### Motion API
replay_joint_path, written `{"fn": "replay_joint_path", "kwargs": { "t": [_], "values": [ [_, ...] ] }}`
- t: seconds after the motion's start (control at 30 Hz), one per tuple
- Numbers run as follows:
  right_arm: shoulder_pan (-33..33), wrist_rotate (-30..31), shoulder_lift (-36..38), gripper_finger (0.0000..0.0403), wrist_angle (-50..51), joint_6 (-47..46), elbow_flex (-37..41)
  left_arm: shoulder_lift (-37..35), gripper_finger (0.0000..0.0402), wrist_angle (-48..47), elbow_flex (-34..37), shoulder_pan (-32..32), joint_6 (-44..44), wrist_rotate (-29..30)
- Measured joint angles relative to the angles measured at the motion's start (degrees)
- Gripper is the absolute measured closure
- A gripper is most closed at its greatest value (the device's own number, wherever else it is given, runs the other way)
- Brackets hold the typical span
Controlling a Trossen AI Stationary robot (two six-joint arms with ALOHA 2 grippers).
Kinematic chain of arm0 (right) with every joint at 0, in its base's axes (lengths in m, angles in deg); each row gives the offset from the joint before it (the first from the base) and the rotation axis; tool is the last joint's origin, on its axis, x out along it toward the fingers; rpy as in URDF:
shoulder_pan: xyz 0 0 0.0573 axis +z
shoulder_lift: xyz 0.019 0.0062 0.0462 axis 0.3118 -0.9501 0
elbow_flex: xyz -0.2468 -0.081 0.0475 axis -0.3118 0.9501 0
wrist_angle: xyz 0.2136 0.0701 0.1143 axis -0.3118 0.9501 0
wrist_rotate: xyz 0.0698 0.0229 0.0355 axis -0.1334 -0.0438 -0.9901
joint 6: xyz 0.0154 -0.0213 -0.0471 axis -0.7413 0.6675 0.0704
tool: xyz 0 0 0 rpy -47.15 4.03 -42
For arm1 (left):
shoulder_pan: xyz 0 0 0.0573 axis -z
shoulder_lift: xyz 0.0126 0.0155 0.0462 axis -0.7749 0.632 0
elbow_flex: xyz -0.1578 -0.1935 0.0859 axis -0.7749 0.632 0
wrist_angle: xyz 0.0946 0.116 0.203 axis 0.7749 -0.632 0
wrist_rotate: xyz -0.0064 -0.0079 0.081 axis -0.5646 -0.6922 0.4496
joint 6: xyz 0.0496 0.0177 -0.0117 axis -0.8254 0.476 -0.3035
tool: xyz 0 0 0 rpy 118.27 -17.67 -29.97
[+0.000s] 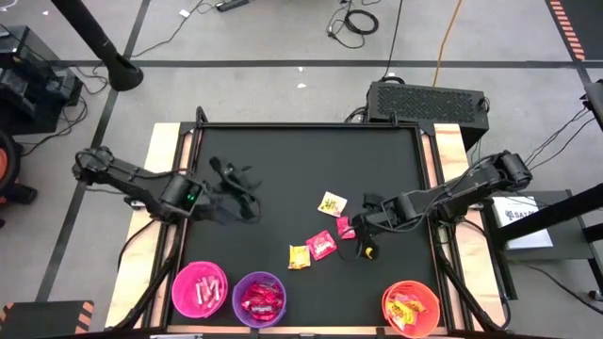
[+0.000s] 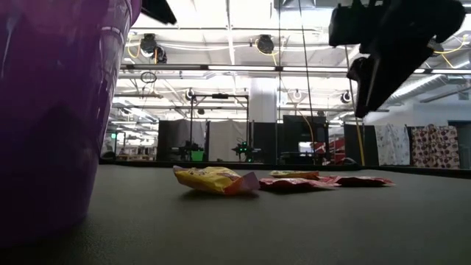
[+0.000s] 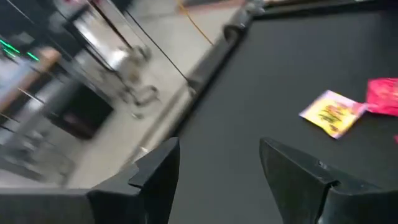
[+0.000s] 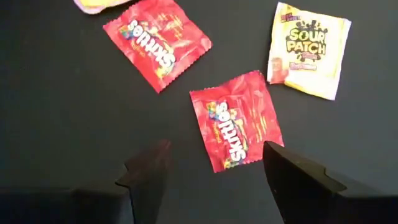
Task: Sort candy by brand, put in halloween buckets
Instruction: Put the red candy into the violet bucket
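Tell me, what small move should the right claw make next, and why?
Probably lower straight down. The right gripper hangs open above a red Skittles packet lying flat on the table, roughly between its fingers. The purple bucket already holds red packets, so that's likely its destination.

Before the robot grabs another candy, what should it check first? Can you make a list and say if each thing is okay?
1. Right gripper open and empty: ok, its fingers are spread with nothing between them.
2. A candy lined up: ok, a red Skittles packet lies flat just past those fingers.
3. Neighbours out of the way: ok, the second Skittles packet and the Sour Patch packet lie apart from it.
4. Red candy's bucket: ok, the purple bucket already holds red packets and stands upright.
5. Left gripper clear: ok, it is open over bare mat, away from the candy.
6. Room left in that bucket: cannot tell.
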Motion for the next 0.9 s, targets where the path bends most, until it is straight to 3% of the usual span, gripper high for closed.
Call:
{"fn": "replay_joint_path", "kwargs": {
  "t": [0.13, 0.5, 0.7, 0.9],
  "values": [
    [1.5, 0.2, -1.5, 0.0156, -1.1, 2.5, 0.3, 0.5, 0.0173, 0.0, 0.0, -2.9, 0.4, -6.3],
    [1.1, 2.1, -13.5, 0.0158, -5.5, 5.3, 1.1, 0.6, 0.0173, 0.1, 0.0, -3.1, -0.2, -6.7],
    [1.1, 2.1, -16.7, 0.0196, -3.7, 5.5, 1.1, 0.6, 0.0173, 0.0, 0.0, -3.1, -0.2, -6.7],
    [1.5, 2.6, -15.3, 0.0241, -0.3, 3.9, 1.2, 0.6, 0.0173, 0.0, 0.0, -3.1, -0.1, -6.7]
  ]
}}
